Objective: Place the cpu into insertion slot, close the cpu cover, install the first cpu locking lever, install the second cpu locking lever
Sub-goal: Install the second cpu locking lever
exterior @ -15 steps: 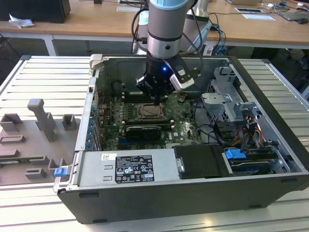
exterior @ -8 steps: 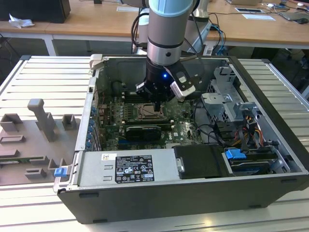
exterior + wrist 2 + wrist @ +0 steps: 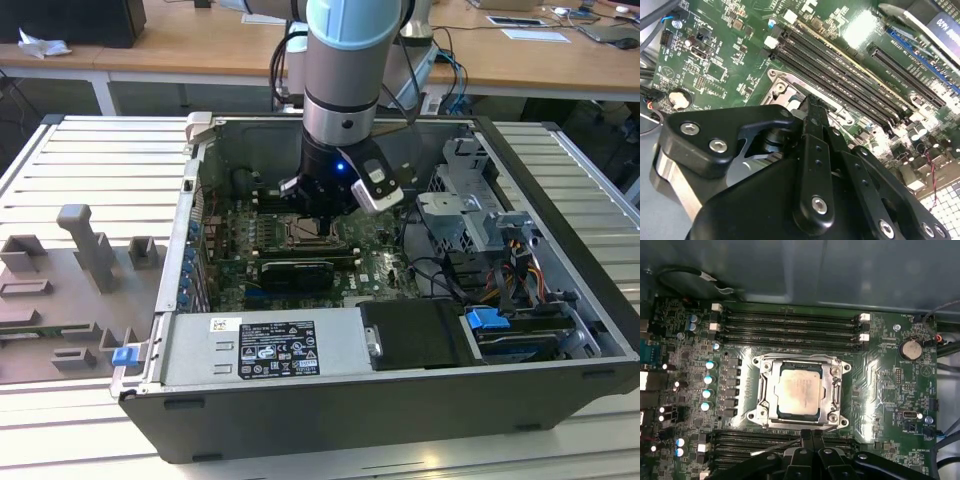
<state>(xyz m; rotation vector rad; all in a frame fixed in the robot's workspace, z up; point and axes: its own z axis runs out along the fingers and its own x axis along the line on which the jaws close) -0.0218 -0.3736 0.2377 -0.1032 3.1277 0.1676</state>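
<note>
Motherboard [image 3: 880, 375] fills the floor of an opened computer case [image 3: 560, 250] that lies on the slatted table [image 3: 90, 160]. In the first wrist view the cpu [image 3: 799, 393] sits flat in the insertion slot [image 3: 777, 412], near the middle of the board, its pale metal face showing through the square cut-out of the cpu cover [image 3: 829, 385], which lies down around it. Long black memory slots [image 3: 790, 322] run along the board on the far side of the socket, and a second bank lies on the near side, partly hidden by the tool [image 3: 812, 436]. The tool's two black fingers [image 3: 806, 437] stand pressed together with no gap, clenched on nothing, their tips just at the socket's near edge.

The second wrist view looks along the same fingers from behind: they come down onto one metal corner of the socket frame [image 3: 780, 85], and the tool's own body blocks most of the socket.

The exterior view shows the arm [image 3: 345, 80] reaching straight down into the case, covering much of the socket. There a power supply box [image 3: 265, 350] lines the case's near edge, drive cages with coloured cables [image 3: 520, 280] crowd the exterior view's right, and a grey fixture tray [image 3: 60, 290] lies on the table at the exterior view's left.
</note>
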